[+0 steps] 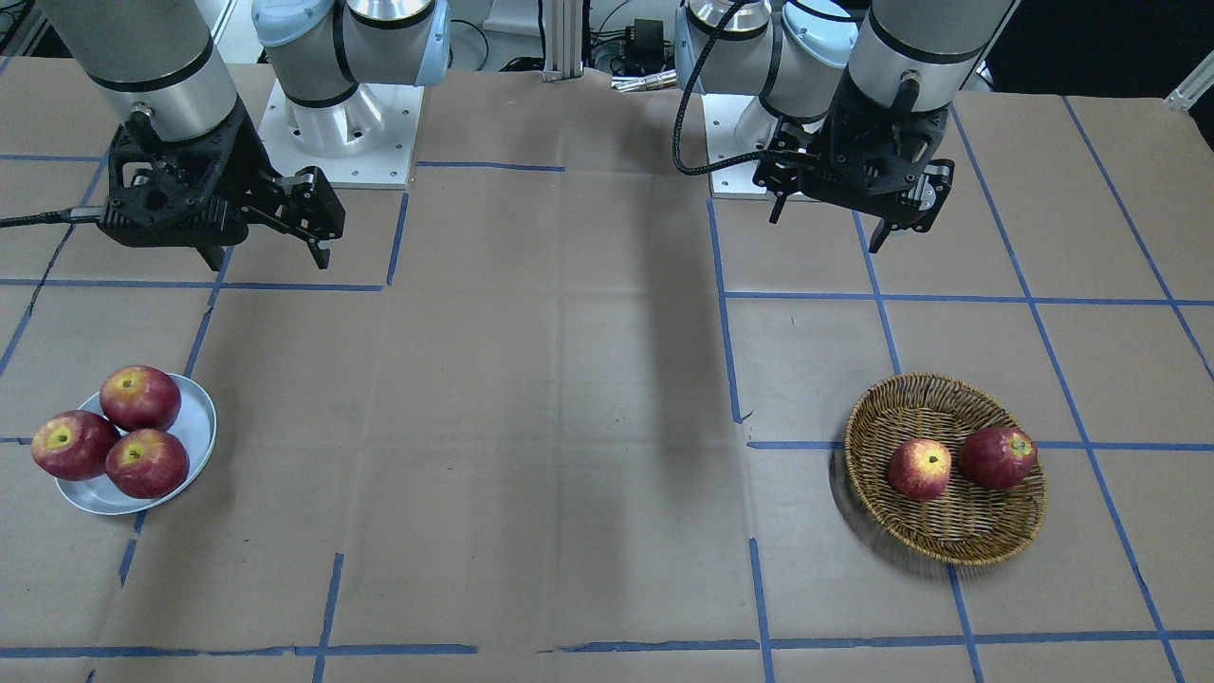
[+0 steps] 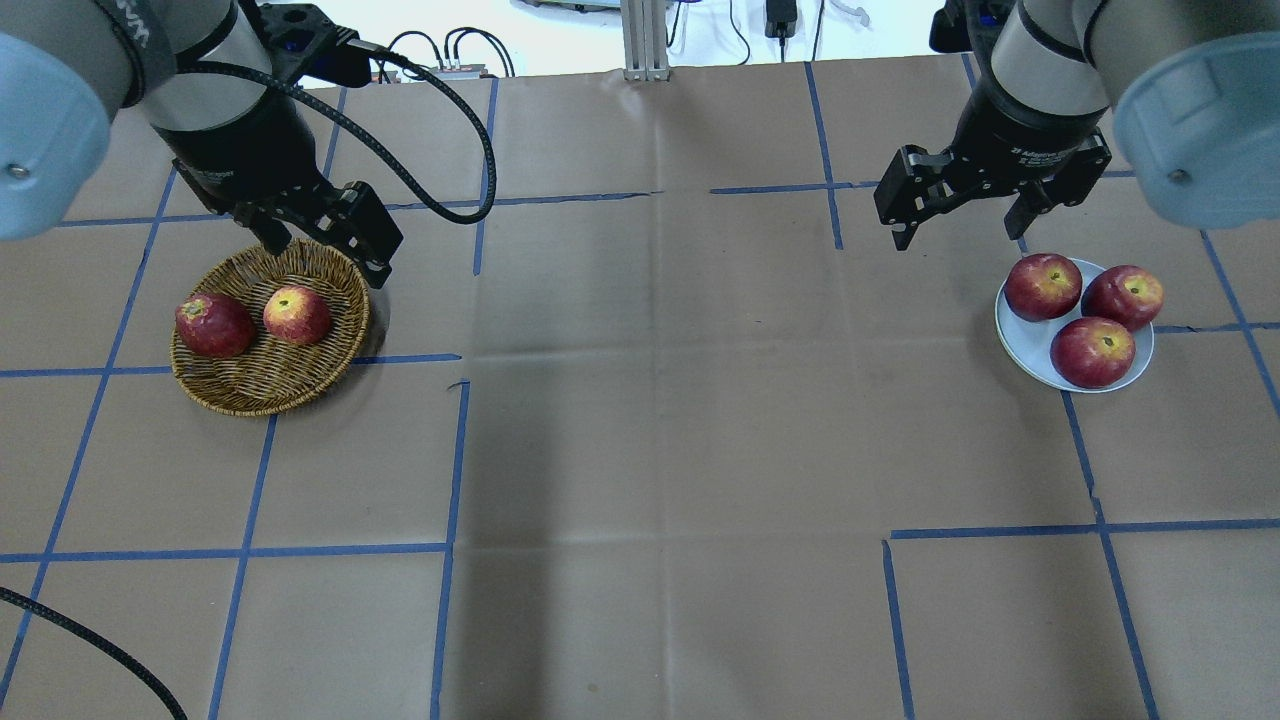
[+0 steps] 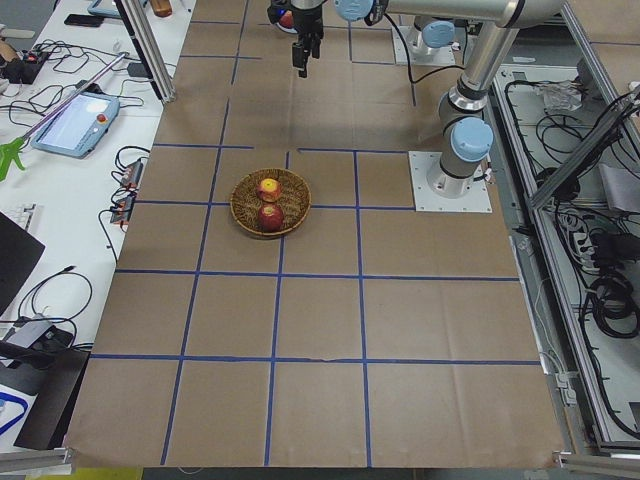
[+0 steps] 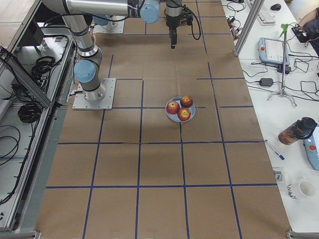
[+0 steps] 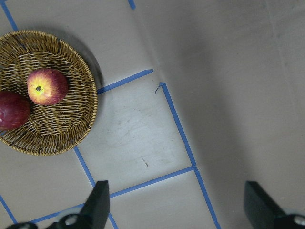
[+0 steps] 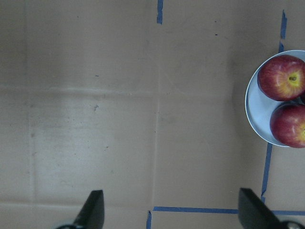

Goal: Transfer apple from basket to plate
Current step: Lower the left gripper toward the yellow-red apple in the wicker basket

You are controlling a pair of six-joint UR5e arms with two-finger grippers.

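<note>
The apple (image 1: 919, 469), light red with a yellow stem patch, lies in the wicker basket (image 1: 948, 543) beside a darker red apple (image 1: 997, 457). It also shows in the overhead view (image 2: 297, 314) and the left wrist view (image 5: 47, 86). My left gripper (image 2: 328, 262) hangs open and empty, raised beyond the basket's (image 2: 270, 395) near right rim. The pale plate (image 2: 1030, 345) holds three deep-red apples. My right gripper (image 2: 960, 235) is open and empty, raised beyond the plate's near left side.
The table is brown paper marked with a blue tape grid (image 2: 455, 450). Both arm bases (image 1: 332, 133) stand at the table's robot-side edge. The basket and the plate (image 1: 194, 427) sit at opposite ends of the table.
</note>
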